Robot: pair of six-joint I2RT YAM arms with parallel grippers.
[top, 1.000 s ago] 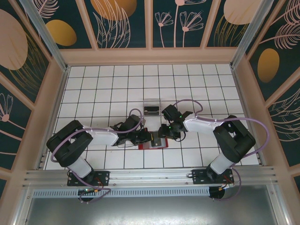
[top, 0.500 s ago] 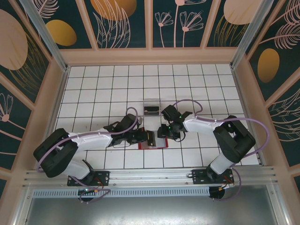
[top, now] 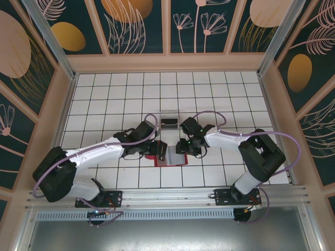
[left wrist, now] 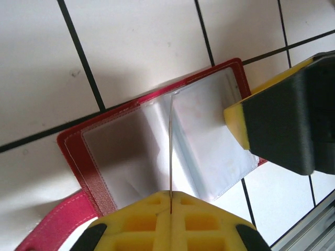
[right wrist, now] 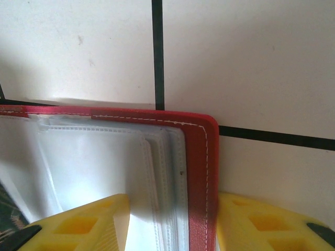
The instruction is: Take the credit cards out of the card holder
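Observation:
The red card holder (top: 172, 160) lies open on the tiles, its clear sleeves (left wrist: 131, 151) facing up. My left gripper (left wrist: 170, 201) is shut on one thin card (left wrist: 170, 146), seen edge-on and standing upright above the sleeves. In the top view that card (top: 163, 152) looks black at the left gripper (top: 158, 151). My right gripper (right wrist: 170, 230) is part open over the card holder's (right wrist: 199, 157) red edge and sleeve stack, one finger on each side. The holder's red tab (left wrist: 55, 230) trails off to the left. I can make out no other cards.
A small clear plastic box (top: 168, 120) stands just behind the two grippers. The right gripper's black and yellow finger (left wrist: 288, 115) sits over the holder's right end in the left wrist view. The table's metal rail (top: 167, 196) runs along the near edge.
The left gripper reached right to the holder, then drew back left with a card between its fingers. The right gripper stayed on the holder's right edge.

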